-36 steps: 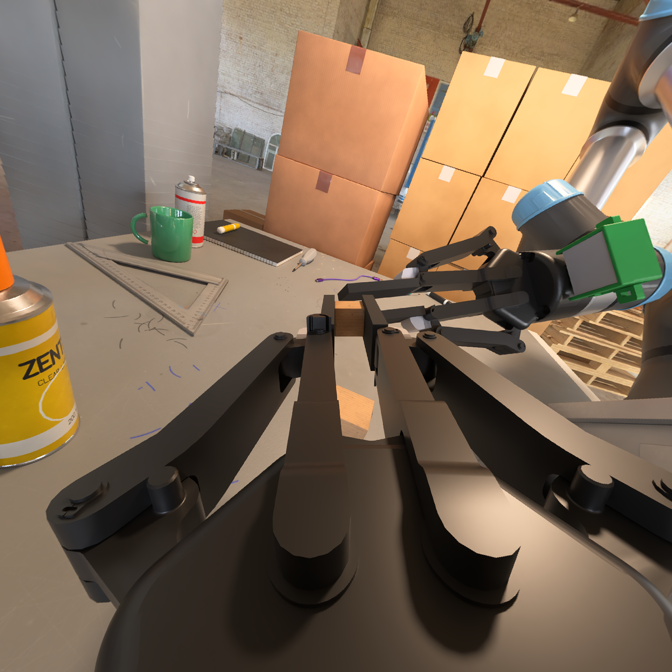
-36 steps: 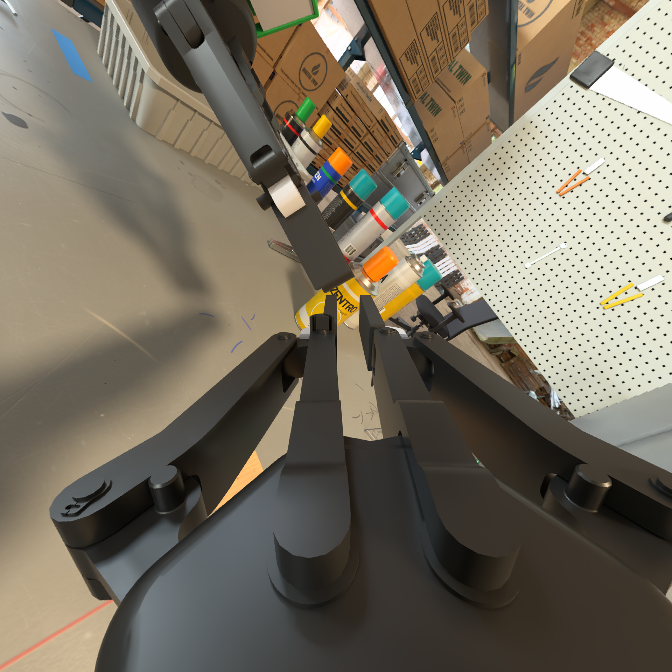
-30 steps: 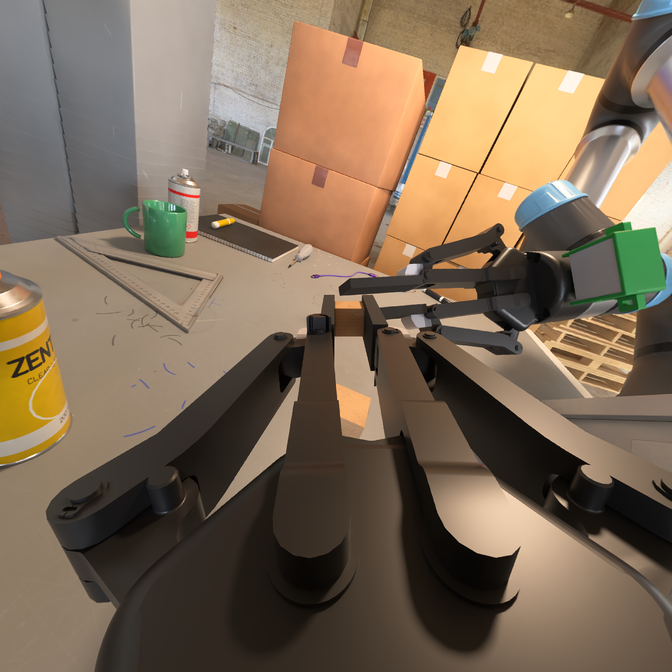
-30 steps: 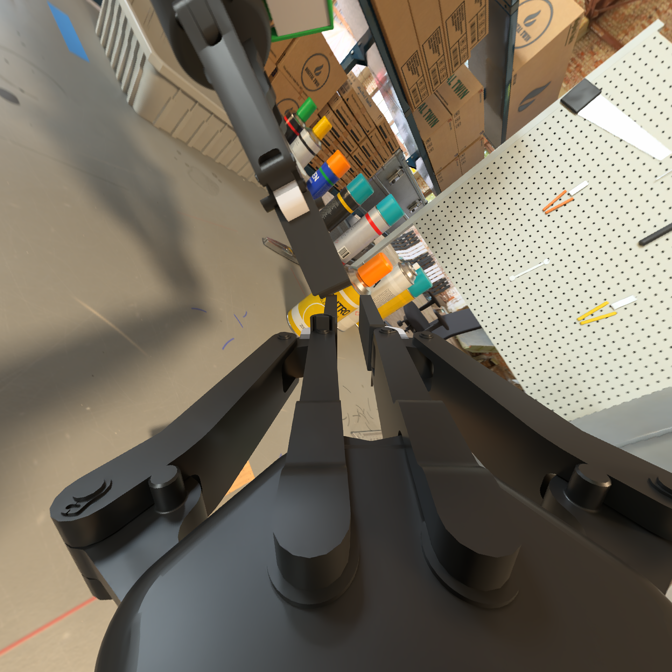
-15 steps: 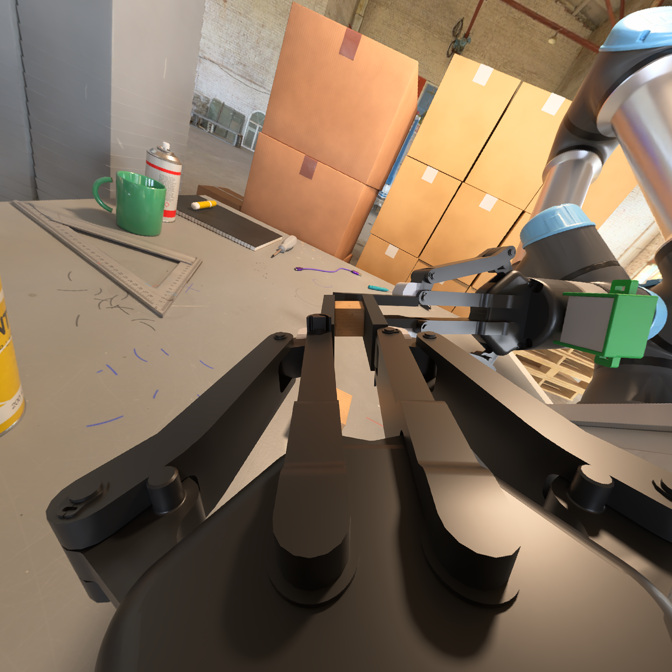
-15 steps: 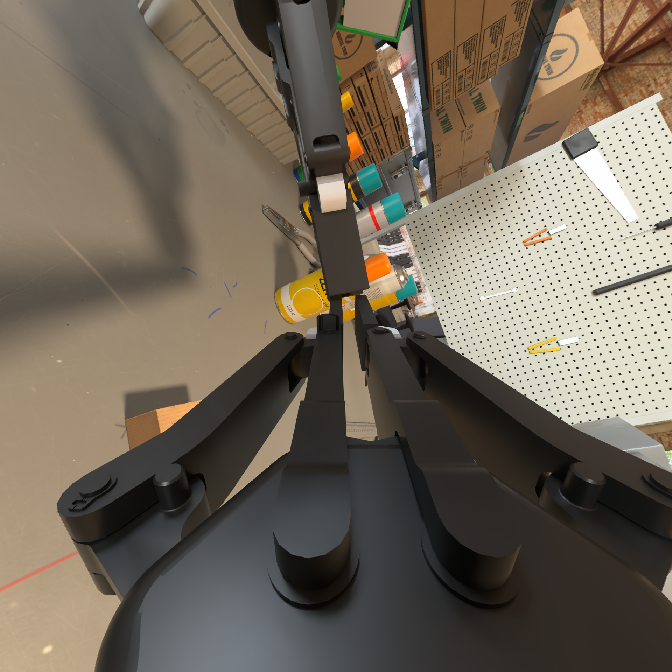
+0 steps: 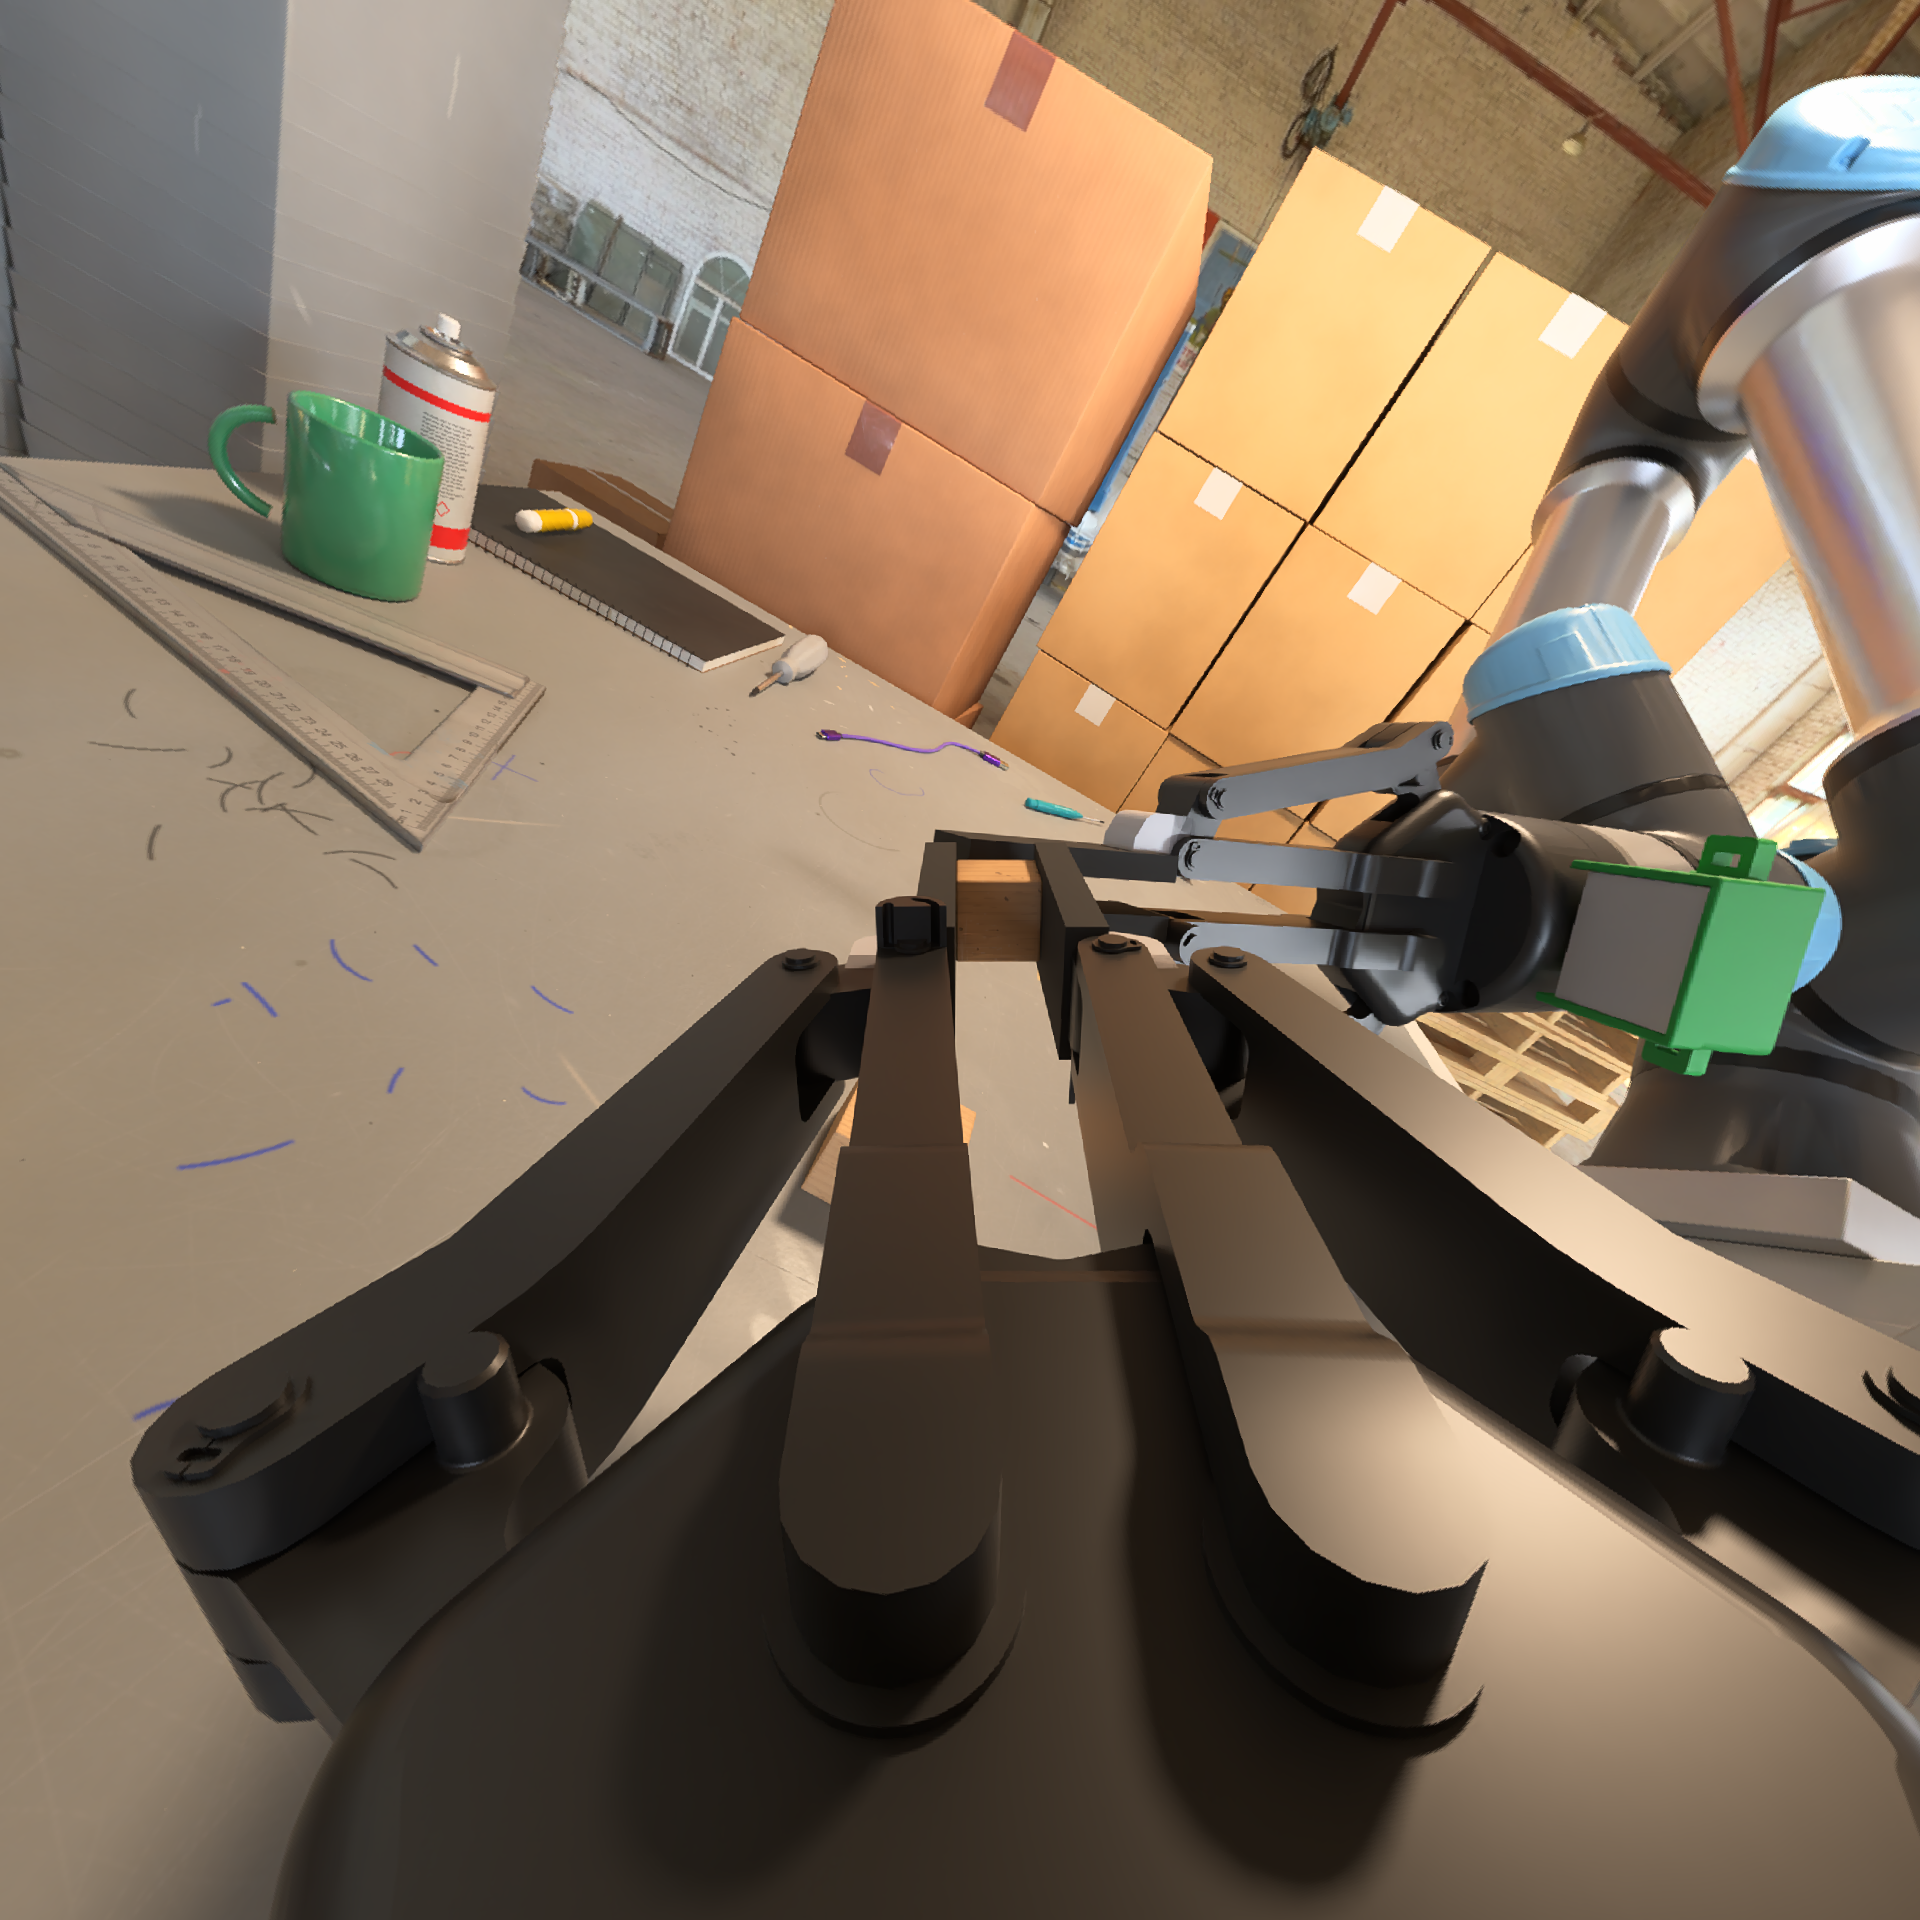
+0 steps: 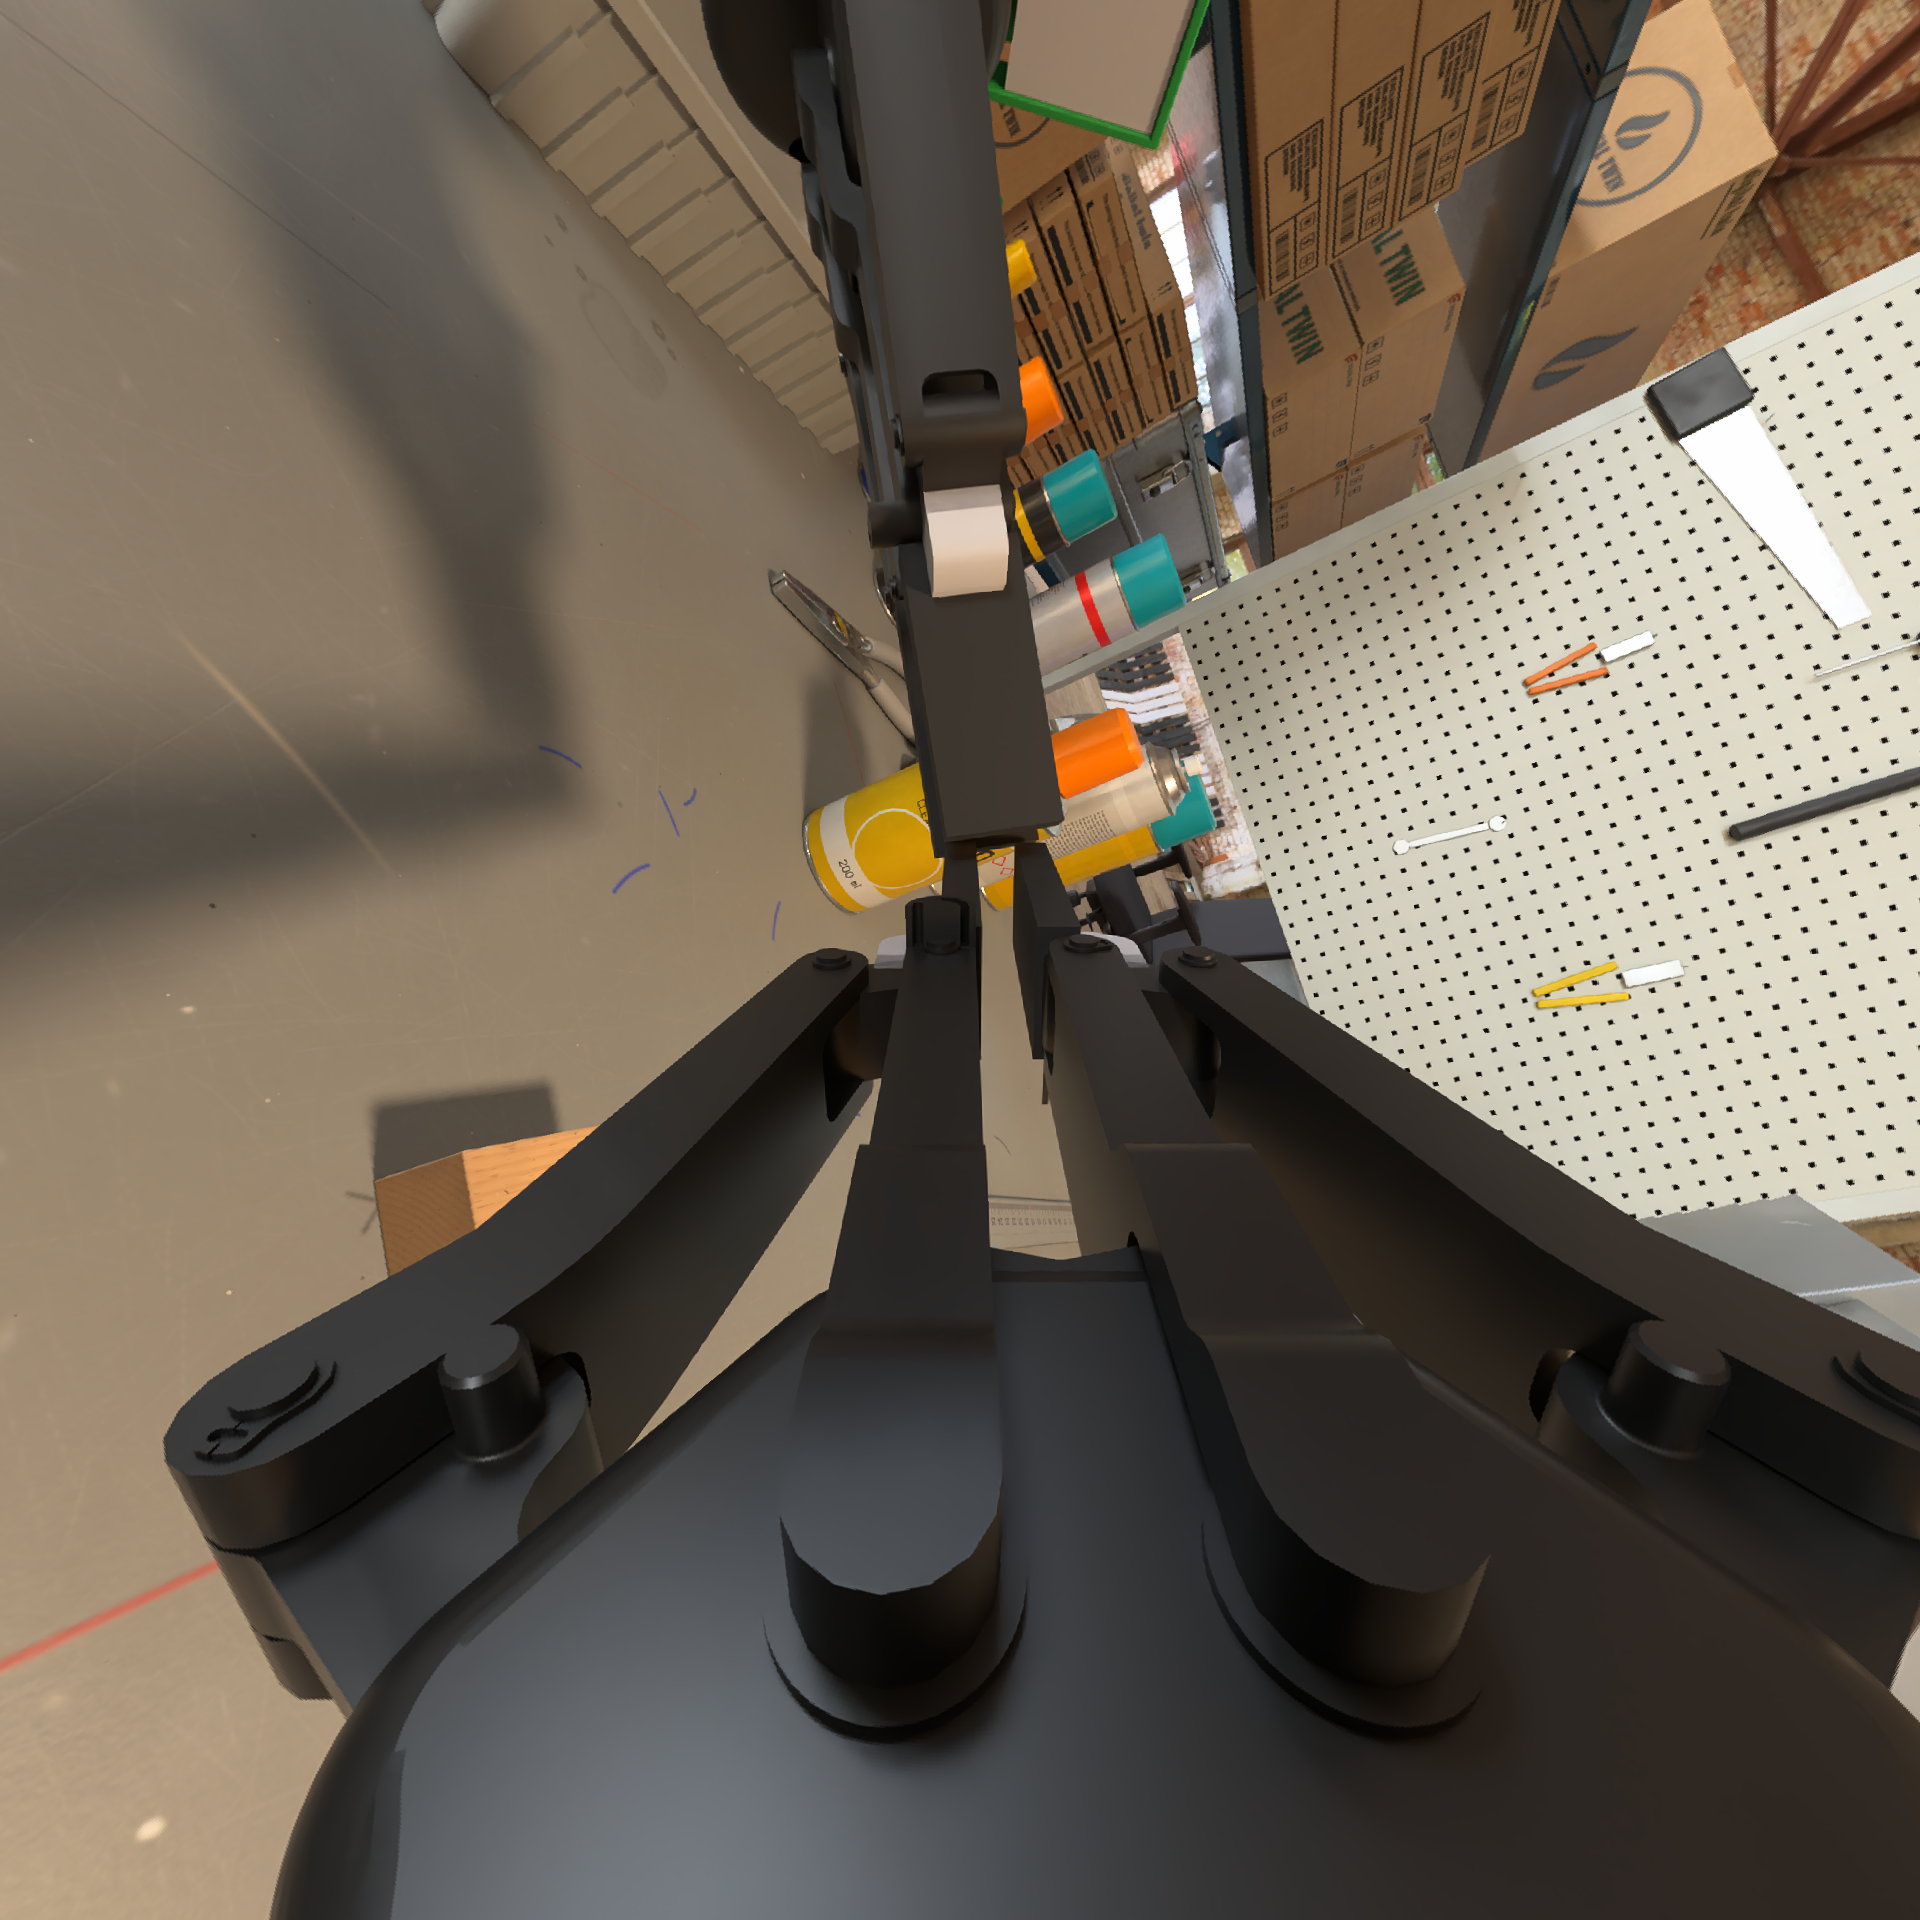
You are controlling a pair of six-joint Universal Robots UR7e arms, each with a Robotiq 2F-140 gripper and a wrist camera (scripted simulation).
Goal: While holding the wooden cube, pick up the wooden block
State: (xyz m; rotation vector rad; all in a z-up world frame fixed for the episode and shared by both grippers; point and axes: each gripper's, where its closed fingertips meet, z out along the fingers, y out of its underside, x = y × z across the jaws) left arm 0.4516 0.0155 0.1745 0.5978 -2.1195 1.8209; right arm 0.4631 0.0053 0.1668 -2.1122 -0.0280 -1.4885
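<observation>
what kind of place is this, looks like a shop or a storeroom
Most likely a warehouse workshop. Tall stacks of cardboard boxes stand past the workbench, a pegboard with hung tools lines one side, and spray cans cluster on the bench.

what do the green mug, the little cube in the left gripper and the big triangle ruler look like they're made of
Green mug: looks like glazed ceramic, going by its glossy highlights and thick rim, though glossy plastic is possible.
Cube, clamped in the left gripper: unfinished wood, with pale tan matte faces and faint grain.
Triangle ruler: probably brushed metal, being dull grey with fine scale marks, but grey plastic can't be ruled out.
</observation>
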